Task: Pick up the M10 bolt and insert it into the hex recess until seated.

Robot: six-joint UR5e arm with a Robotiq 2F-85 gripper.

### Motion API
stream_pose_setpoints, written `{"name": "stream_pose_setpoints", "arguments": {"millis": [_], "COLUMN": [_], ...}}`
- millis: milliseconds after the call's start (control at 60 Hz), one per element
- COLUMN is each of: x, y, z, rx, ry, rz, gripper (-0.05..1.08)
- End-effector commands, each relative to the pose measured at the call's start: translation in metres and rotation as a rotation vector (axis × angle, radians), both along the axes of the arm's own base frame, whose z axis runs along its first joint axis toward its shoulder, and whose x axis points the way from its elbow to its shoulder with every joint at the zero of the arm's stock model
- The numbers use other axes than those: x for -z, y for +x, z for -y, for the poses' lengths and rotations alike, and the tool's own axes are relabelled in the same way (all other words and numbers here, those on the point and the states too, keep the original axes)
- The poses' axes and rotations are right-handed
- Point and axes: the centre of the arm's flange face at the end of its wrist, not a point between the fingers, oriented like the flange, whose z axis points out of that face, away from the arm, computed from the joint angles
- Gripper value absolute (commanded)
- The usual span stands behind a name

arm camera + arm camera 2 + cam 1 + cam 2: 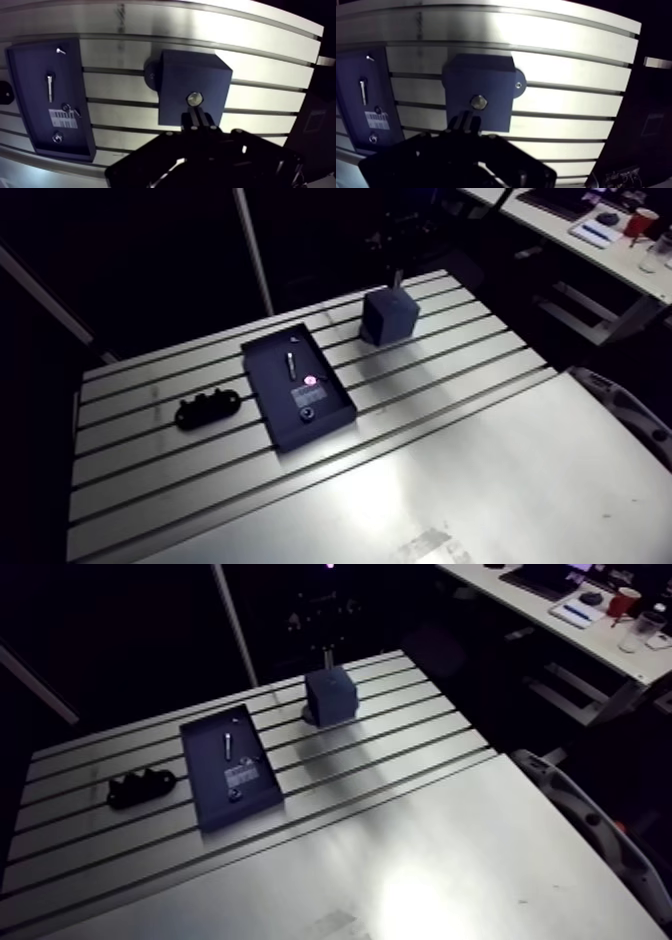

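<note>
The dark block (192, 95) stands on the slotted table (270, 75). A bright hex bolt head (195, 98) shows in the middle of its top face. My gripper (198, 114) hangs over the block, its two narrow fingers (193, 120) shut side by side with only a thin dark line between them. Their tips end right at the hex head, and I cannot tell whether they touch it. In the arm view the gripper (327, 656) hangs just above the block (331, 696) at the table's far side.
A dark tray (30, 135) lies beside the block, holding a long screw (50, 86), several small parts and a white label (62, 118). A black lumpy fixture (207, 408) sits to the left of the tray. A grey curved part (630, 413) lies at the table's right edge.
</note>
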Motion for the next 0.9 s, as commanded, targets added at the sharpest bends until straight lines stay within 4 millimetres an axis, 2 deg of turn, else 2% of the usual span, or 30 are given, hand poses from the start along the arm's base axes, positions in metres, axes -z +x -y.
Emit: {"name": "stream_pose_setpoints", "arguments": {"millis": [17, 33, 50, 67, 300, 333, 400, 433, 450, 483, 500, 533, 617, 633, 683, 750, 767, 800, 817, 833, 850, 867, 883, 900], "x": [-0.02, -0.022, -0.022, -0.024, -0.051, -0.065, -0.072, -0.085, -0.085, -0.102, -0.102, -0.116, -0.13, -0.14, -0.147, -0.163, -0.163, -0.167, -0.167, -0.168, -0.168, -0.171, -0.171, -0.174], "y": [0.004, 0.005, 0.005, 0.007, 0.006, 0.009, 0.01, 0.012, 0.012, 0.013, 0.013, 0.014, 0.019, 0.022, 0.025, 0.037, 0.037, 0.041, 0.041, 0.043, 0.043, 0.045, 0.045, 0.048], "z": [0.001, 0.001, 0.001, 0.001, 0.011, 0.013, 0.015, 0.018, 0.018, 0.027, 0.027, 0.034, 0.042, 0.049, 0.054, 0.078, 0.078, 0.099, 0.099, 0.11, 0.11, 0.121, 0.121, 0.13], "rx": [0.003, 0.001, 0.001, -0.002, -0.01, -0.002, -0.001, -0.003, -0.003, 0.004, 0.004, 0.025, 0.038, 0.037, 0.036, 0.044, 0.044, 0.061, 0.061, 0.07, 0.07, 0.075, 0.075, 0.084], "ry": [0.015, 0.017, 0.017, 0.018, 0.016, 0.017, 0.017, 0.018, 0.018, 0.02, 0.02, 0.022, 0.026, 0.029, 0.029, 0.03, 0.03, 0.029, 0.029, 0.031, 0.031, 0.031, 0.031, 0.031], "rz": [-0.006, -0.001, -0.001, 0.011, 0.027, 0.027, 0.028, 0.026, 0.026, 0.024, 0.024, 0.027, 0.025, 0.015, 0.008, 0.005, 0.005, 0.017, 0.017, 0.023, 0.023, 0.024, 0.024, 0.026], "gripper": [0.66, 0.29, 0.29, 0.03, 0.0, 0.0, 0.0, 0.0, 0.0, 0.0, 0.0, 0.0, 0.0, 0.0, 0.0, 0.0, 0.0, 0.0, 0.0, 0.0, 0.0, 0.0, 0.0, 0.0]}}
